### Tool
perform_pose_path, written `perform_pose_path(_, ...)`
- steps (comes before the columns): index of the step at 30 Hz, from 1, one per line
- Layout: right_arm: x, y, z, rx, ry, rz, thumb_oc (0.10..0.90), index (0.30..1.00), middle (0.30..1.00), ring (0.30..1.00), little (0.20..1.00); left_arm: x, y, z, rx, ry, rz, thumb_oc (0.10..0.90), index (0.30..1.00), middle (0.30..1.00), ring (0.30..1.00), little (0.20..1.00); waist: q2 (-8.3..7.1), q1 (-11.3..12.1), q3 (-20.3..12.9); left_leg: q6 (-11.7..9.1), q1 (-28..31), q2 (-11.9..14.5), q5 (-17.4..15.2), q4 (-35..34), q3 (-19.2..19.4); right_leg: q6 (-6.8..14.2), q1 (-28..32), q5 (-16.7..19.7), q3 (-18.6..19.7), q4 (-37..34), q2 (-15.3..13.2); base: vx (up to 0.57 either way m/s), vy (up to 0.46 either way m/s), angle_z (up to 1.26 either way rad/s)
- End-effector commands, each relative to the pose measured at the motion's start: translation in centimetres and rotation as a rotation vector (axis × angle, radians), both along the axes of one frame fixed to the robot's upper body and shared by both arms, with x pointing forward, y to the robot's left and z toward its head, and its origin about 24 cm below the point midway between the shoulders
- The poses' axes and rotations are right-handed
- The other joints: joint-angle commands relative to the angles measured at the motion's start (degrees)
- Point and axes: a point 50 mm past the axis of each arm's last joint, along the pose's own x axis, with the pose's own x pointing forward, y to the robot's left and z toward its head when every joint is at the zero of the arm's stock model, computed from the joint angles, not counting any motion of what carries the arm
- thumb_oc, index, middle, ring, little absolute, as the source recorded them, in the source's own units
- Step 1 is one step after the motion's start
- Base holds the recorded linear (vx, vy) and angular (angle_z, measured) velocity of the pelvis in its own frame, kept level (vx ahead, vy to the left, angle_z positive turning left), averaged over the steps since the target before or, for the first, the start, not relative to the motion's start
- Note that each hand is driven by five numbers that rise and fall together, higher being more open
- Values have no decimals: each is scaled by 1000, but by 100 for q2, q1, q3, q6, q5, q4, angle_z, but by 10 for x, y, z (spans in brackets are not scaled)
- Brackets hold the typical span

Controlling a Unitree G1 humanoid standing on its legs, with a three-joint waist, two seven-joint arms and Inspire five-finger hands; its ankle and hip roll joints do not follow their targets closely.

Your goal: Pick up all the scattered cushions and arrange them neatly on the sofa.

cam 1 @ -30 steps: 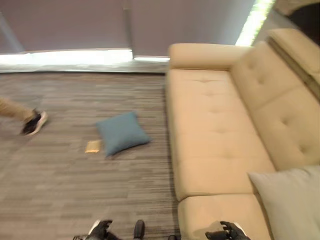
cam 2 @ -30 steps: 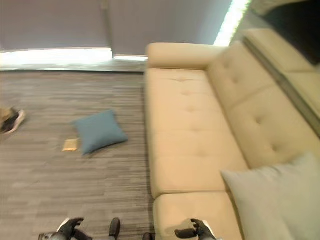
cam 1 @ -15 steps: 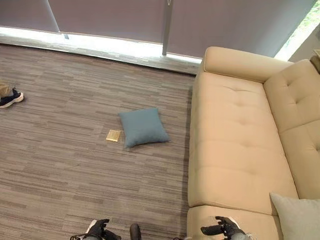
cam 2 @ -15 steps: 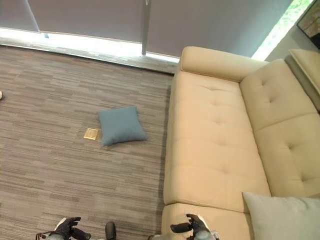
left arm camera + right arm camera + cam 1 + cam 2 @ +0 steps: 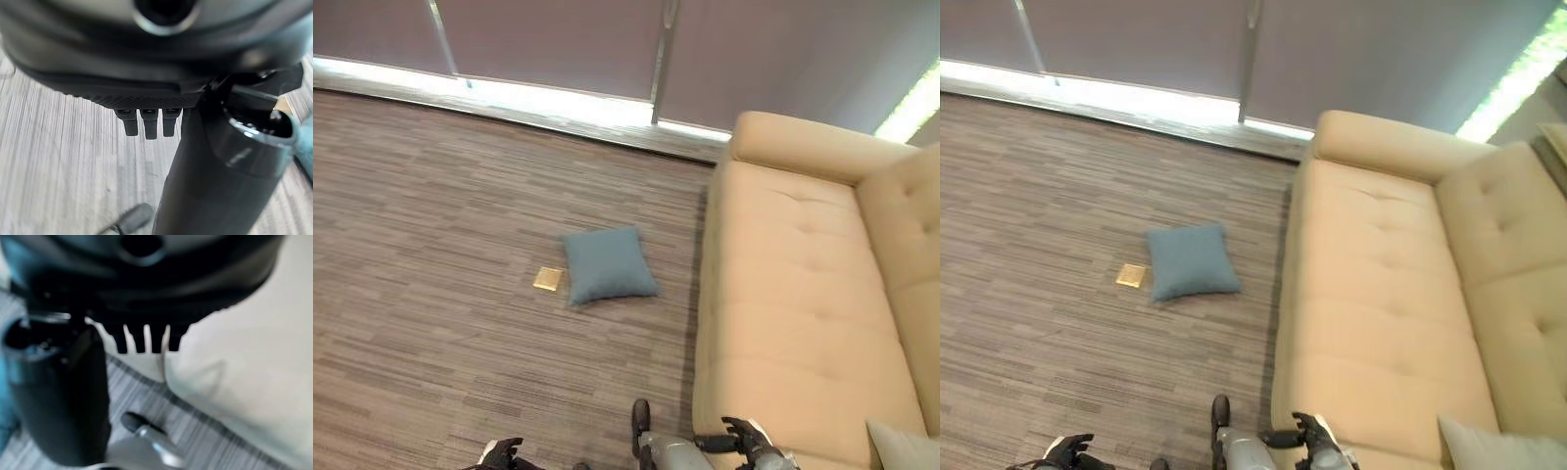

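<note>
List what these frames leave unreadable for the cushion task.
- Grey cushion on the sofa: cut off by the head views' lower right corner, so its lie is unclear.
- Small tan square beside the blue cushion on the floor: too small to identify.
- Left hand: cut by the bottom edge.
- Right hand: small, low in frame, blurred in its wrist view.

We see our dark left hand (image 5: 501,453) low at about 7 o'clock in the head view. Its fingers (image 5: 145,123) hang loose and hold nothing. Our dark right hand (image 5: 744,443) sits low at about 5 o'clock on its silver-grey arm (image 5: 674,452). Its fingers (image 5: 146,340) point straight out and are empty, with the thumb sticking out to one side.
</note>
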Motion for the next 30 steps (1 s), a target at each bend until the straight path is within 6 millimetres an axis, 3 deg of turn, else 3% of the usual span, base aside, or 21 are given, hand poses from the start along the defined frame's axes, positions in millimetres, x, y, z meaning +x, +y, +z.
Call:
perform_pose_path(1,-5,-21,3,-72,14,-4,800,900,900,900,900,8,14,7,49,-28,-19,800,900,900,900,900,-81,-202,-104,-222,-34,-460,-520,867,-11,428,315,-609,162,252,-39,274,-82,37)
perform_pose_path(4,-3,-25,5,-82,0,-22,800,900,900,900,900,17,9,9,35,-60,-30,800,900,900,900,900,-186,-178,1,-568,-771,-375,1,2478,197,269,619,-654,235,123,-60,209,-80,30)
perform_pose_path(5,-3,-25,5,-82,0,-22,800,900,900,900,900,17,9,9,35,-60,-30,800,900,900,900,900,-184,-179,-1,-568,-776,-374,-1,2483,197,268,616,-654,234,123,-60,176,-93,-6)
perform_pose_path(6,0,-28,7,-85,-7,-29,800,900,900,900,900,26,8,12,34,-92,-28,800,900,900,900,900,-327,-128,41,-539,-1179,-279,51,3094,363,187,798,-711,271,4,-124,137,-66,-17)
perform_pose_path(7,0,-28,7,-85,-7,-29,800,900,900,900,900,26,8,12,34,-92,-28,800,900,900,900,900,-319,-125,43,-539,-1192,-267,34,3123,364,186,796,-711,272,5,-114,281,-98,-21)
perform_pose_path(8,1,-29,7,-88,-10,-35,800,900,900,900,900,29,6,13,27,-105,-31,800,900,900,900,900,-430,-58,39,-385,-1564,-179,-192,3167,494,195,946,-773,317,-86,-195,144,-30,-14)
perform_pose_path(9,1,-29,7,-88,-10,-35,800,900,900,900,900,29,6,13,27,-105,-31,800,900,900,900,900,-423,-54,43,-384,-1569,-169,-211,3191,496,196,951,-775,319,-86,-186,321,-25,3)
perform_pose_path(10,4,-29,9,-90,-19,-30,800,900,900,900,900,30,6,13,22,-110,-34,800,900,900,900,900,-481,-7,9,-253,-1705,-138,-451,2659,499,250,1056,-851,381,-170,-206,261,29,2)
perform_pose_path(12,5,-30,9,-95,-24,-28,800,900,900,900,900,30,6,13,22,-111,-30,800,900,900,900,900,-487,26,9,-263,-1763,-113,-361,2373,455,268,1128,-897,432,-196,-190,265,61,-20)
perform_pose_path(13,8,-31,11,-104,-34,-18,800,900,900,900,900,31,8,14,26,-117,-24,800,900,900,900,900,-443,85,6,-356,-1951,43,98,1751,302,294,1256,-977,536,-243,-130,186,73,-40)
perform_pose_path(14,8,-32,11,-104,-34,-18,800,900,900,900,900,31,8,14,26,-117,-24,800,900,900,900,900,-451,88,18,-358,-1915,35,111,1717,306,294,1275,-983,538,-244,-137,269,119,-35)
perform_pose_path(16,8,-32,11,-110,-31,0,800,900,900,900,900,29,7,13,24,-114,-11,800,900,900,900,900,-398,167,25,-460,-2064,228,571,1215,212,315,1472,-1113,639,-235,-111,241,133,-32)
perform_pose_path(20,2,-29,7,-112,1,26,800,900,900,900,900,18,9,9,31,-74,-9,800,900,900,900,900,-334,199,-123,-393,-1791,146,507,921,224,411,1624,-1215,661,-156,-218,313,222,-43)
perform_pose_path(22,1,-23,6,-104,11,47,800,900,900,900,900,13,11,8,43,-47,-31,800,900,900,900,900,-287,212,-204,-244,-1538,-33,379,827,320,562,1579,-1237,680,330,-395,317,313,-24)
perform_pose_path(23,2,-21,5,-98,11,60,800,900,900,900,900,14,12,9,47,-49,-36,800,900,900,900,900,-275,226,-196,-170,-1431,-97,323,793,338,597,1472,-1178,699,701,-478,264,341,-10)
perform_pose_path(25,8,-16,6,-90,-4,78,800,900,900,900,900,19,17,12,60,-64,-31,800,900,900,900,900,-224,215,-67,47,-1173,-252,185,764,383,669,1007,-585,679,1858,-702,152,254,-6)
perform_pose_path(28,13,-10,6,-76,-21,88,800,900,900,900,900,22,19,14,67,-74,-37,800,900,900,900,900,-167,202,20,125,-981,-285,83,696,451,642,723,-366,527,2350,-789,123,145,24)
perform_pose_path(30,18,-8,8,-74,-37,101,800,900,900,900,900,20,19,13,61,-71,-28,800,900,900,900,900,-61,157,66,127,-717,-283,-8,587,448,570,342,-521,300,2249,-717,297,140,7)
